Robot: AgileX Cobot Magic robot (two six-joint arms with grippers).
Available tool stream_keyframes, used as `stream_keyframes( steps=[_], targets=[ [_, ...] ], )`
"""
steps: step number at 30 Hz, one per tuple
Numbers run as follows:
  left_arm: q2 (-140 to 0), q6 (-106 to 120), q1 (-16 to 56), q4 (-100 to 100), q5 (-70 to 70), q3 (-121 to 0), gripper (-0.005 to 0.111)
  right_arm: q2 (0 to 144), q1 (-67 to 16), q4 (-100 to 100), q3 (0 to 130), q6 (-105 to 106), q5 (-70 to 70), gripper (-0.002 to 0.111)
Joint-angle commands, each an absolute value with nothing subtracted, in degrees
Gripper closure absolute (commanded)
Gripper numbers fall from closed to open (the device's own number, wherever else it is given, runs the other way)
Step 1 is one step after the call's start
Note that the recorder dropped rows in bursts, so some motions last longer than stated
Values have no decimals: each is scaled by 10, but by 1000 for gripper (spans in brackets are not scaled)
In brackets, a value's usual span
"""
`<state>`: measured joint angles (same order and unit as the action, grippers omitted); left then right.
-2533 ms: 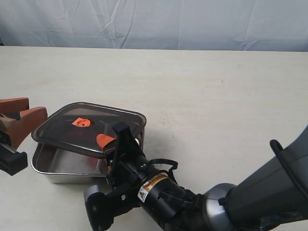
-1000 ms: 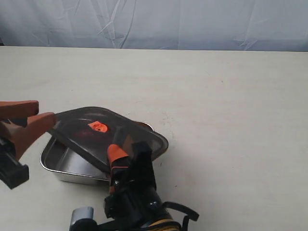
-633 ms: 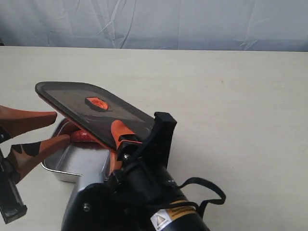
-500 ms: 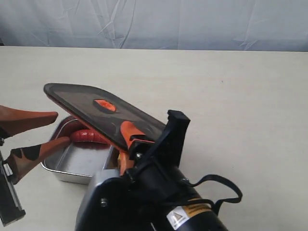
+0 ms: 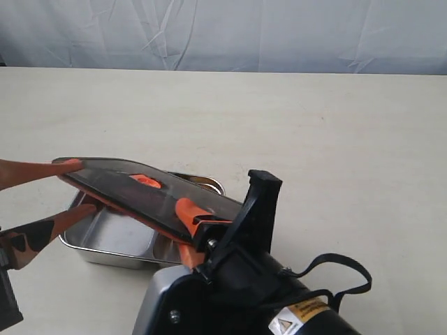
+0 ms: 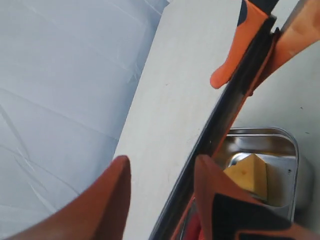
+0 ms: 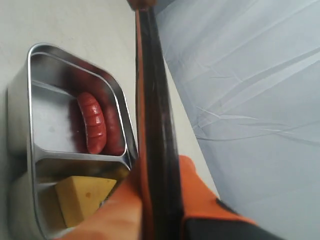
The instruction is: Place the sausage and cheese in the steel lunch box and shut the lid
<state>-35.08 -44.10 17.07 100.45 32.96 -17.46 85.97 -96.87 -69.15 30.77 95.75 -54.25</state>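
Clamping lid (image 5: 140, 192): right claw (image 5: 190, 227) | left claw (image 5: 82, 185) straddling edge, seemingly loose

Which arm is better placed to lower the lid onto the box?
Right. The right gripper is shut on one edge of the lid, holding it tilted above the box, where the sausage and cheese already lie. The left gripper is open, only straddling the opposite edge.

place: lab-style test bench | evidence: bare beige table (image 5: 314, 125), white cloth backdrop (image 5: 279, 35)
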Motion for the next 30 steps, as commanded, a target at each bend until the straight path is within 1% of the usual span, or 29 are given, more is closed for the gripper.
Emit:
stream_keyframes(
  steps=[1, 7, 11, 17, 19, 30],
  targets=[
    [-347, -432, 173, 999, 337, -175, 66, 854, -971, -674, 306, 966, -543, 109],
    [-347, -432, 173, 999, 364, -175, 66, 852, -971, -664, 306, 971, -572, 109],
    [-347, -434, 173, 999, 353, -168, 66, 829, -971, -658, 306, 975, -561, 109],
    [-347, -420, 173, 999, 303, -160, 66, 790, -971, -644, 306, 994, -450, 109],
    [-347, -420, 173, 999, 285, -160, 66, 789, -971, -648, 306, 994, -442, 109],
    [-347, -459, 173, 999, 291, -160, 67, 775, -971, -606, 310, 997, -434, 109]
  ],
)
